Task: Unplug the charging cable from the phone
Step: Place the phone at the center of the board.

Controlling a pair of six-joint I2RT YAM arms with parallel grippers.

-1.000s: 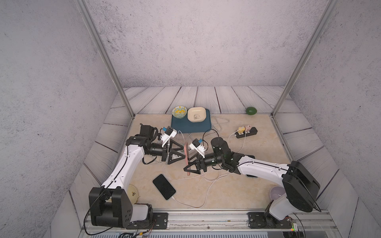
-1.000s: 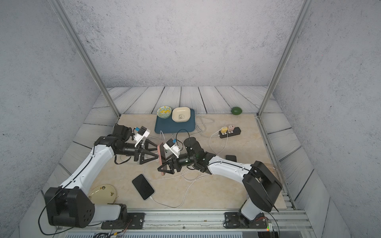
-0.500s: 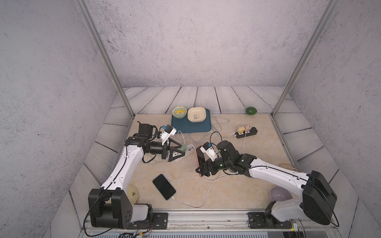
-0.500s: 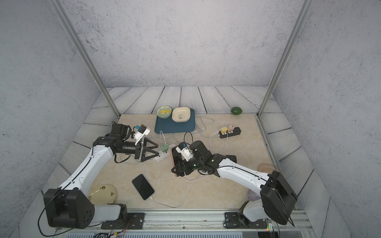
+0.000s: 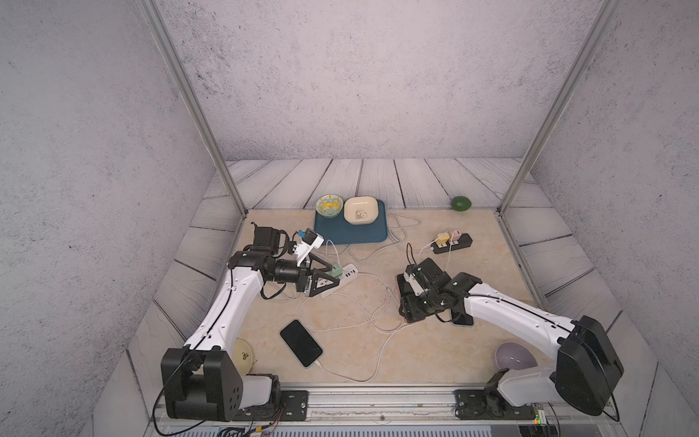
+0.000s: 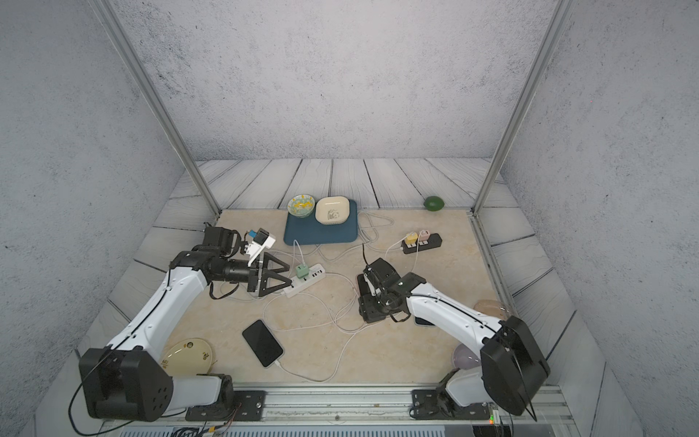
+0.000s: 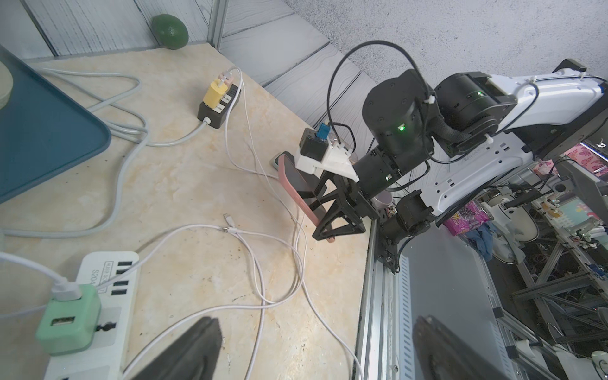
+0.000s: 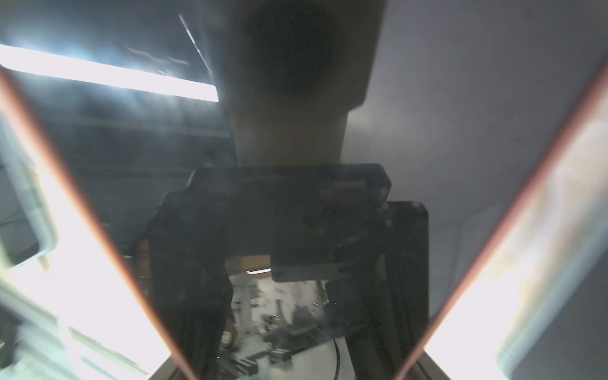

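now farther apart: left gripper (image 5: 334,275), right gripper (image 7: 316,214) with pink phone (image 7: 294,187)

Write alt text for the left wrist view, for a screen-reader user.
The right hand grips a pink-cased phone across its width, holding it tilted. A loose white cable end lies on the beige table nearby. In the foreground, a green charger is plugged into a white power strip.
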